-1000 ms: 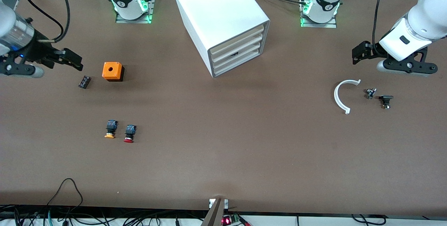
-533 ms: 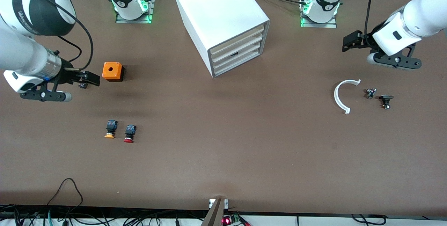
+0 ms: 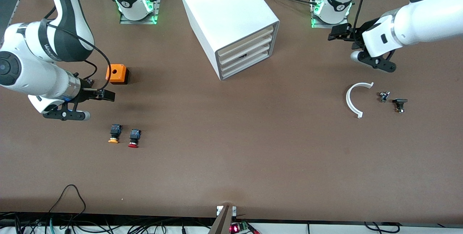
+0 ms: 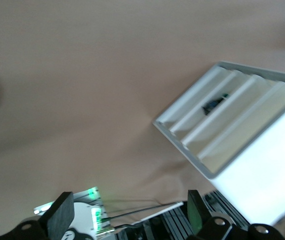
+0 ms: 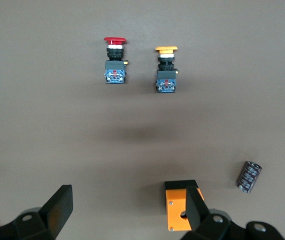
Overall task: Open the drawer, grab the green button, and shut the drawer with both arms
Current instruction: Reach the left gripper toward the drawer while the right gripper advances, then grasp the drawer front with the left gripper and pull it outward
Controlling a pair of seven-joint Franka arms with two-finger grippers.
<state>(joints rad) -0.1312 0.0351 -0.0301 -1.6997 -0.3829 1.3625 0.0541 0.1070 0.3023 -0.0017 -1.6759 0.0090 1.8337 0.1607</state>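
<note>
Drawer [image 3: 244, 44] fronts sit flush in the white cabinet [image 3: 224, 6] mid-bench toward the bases' edge; a light, stiff tray, likely hooked by its lip. Left gripper [image 3: 340, 33] and right gripper [image 3: 105, 96] hover, jaws spread. Left wrist view: a dark object (possibly the button) [image 4: 215, 103] shows between drawers. Right wrist view: red-capped button [image 5: 115, 60] and yellow-capped button [image 5: 166, 67] lie side by side.

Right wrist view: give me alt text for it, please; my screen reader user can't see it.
The right gripper hangs open over a brown table, above an orange box. A red-capped button and a yellow-capped button lie side by side on the table, and a small dark cylinder lies beside the box.
</note>
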